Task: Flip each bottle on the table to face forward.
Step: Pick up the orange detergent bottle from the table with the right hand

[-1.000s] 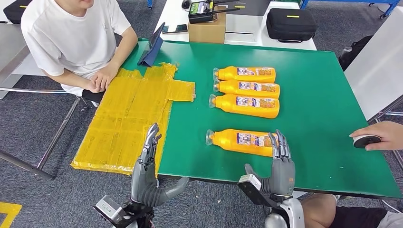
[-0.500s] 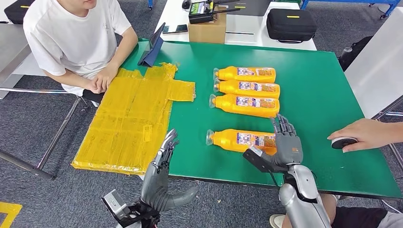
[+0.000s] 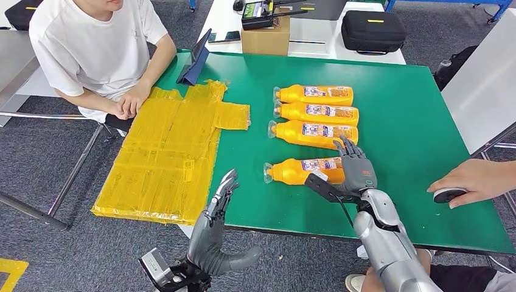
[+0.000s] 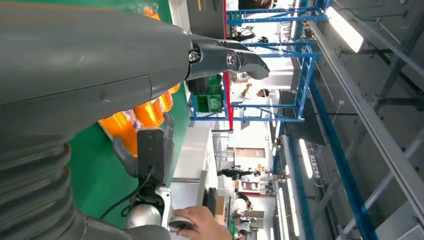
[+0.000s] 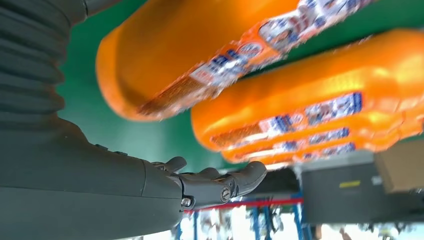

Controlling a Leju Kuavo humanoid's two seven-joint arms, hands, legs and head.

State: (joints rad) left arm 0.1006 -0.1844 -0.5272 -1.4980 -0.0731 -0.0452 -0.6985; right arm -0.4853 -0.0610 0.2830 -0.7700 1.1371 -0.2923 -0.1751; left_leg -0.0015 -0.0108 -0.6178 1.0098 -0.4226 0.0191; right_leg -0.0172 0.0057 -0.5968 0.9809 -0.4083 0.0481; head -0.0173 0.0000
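Four orange bottles lie on their sides on the green table (image 3: 414, 121), caps pointing left. Three lie close together at the back (image 3: 313, 94), (image 3: 316, 113), (image 3: 313, 133). The nearest bottle (image 3: 301, 171) lies alone toward the front edge. My right hand (image 3: 355, 170) is at this bottle's base end, fingers spread over it and thumb below it, not closed around it. In the right wrist view the nearest bottle (image 5: 200, 55) sits close over my stretched-out fingers (image 5: 220, 182). My left hand (image 3: 219, 213) hovers open at the table's front edge, holding nothing; its fingers (image 4: 220, 57) are straight.
A yellow sheet (image 3: 164, 152) covers the table's left part and hangs over its edge. A person in a white shirt (image 3: 91, 42) sits at the far left. Another person's hand (image 3: 481, 179) rests on a small round device (image 3: 449, 195) at the right. A tablet (image 3: 195, 58) stands at the back.
My right hand has reached forward onto the nearest bottle's base end, and that end has shifted slightly away. My left hand drifted right. The person's hand at the right moved a little.
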